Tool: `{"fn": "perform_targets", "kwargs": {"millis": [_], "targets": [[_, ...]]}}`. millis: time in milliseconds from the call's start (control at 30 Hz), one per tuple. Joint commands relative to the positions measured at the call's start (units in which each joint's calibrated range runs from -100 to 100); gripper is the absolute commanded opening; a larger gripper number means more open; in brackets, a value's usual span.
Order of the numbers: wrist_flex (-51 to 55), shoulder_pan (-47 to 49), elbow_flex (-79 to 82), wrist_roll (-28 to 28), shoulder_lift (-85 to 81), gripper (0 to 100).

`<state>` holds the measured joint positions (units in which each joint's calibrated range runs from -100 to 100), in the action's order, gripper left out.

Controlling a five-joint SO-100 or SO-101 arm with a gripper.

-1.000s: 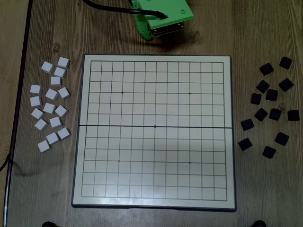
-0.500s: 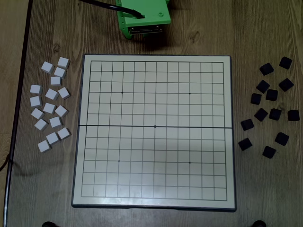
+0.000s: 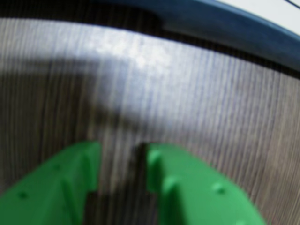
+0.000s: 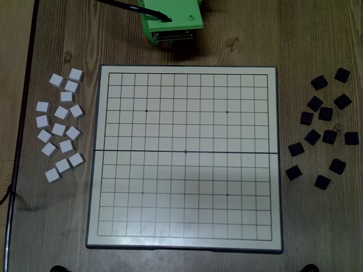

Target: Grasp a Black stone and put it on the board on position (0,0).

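- Overhead view puts the green arm (image 4: 170, 20) at the top edge, just above the board's (image 4: 187, 71) upper frame and left of its middle.
- I see the black stones (image 4: 325, 113) scattered on the wooden table (image 4: 306, 39) to the right of the board, well apart from the arm; none of them touches the board.
- I cannot single out one black stone as the target; the nearest to the arm is the one at the top of the group (image 4: 319, 83), beside the board's upper right corner.
- White stones (image 4: 61, 127) lie in a loose cluster on the table left of the board.
- Every cell of the board's grid is bare of stones.
- Wrist view shows what the overhead camera hides: the claw (image 3: 123, 157) with its two green fingers (image 3: 65, 187) set slightly apart, only blurred wood grain in the gap, nothing clamped.
- That same view catches the board's dark frame (image 3: 225, 23) curving across the top, near the fingertips.
- From above, the claw itself is hidden under the arm's body.
- Open wood runs along the top of the table between the arm and the black group.
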<state>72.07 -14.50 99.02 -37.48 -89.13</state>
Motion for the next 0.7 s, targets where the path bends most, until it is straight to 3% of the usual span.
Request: {"fn": "perform_targets", "kwargs": {"millis": [0, 233, 667], "targets": [[0.2, 4.1, -3.8, -2.5, 9.1, 6], [-6.1, 13.7, -16.9, -4.6, 25.0, 6], [-3.3, 34.0, -45.1, -14.1, 43.8, 6]]}}
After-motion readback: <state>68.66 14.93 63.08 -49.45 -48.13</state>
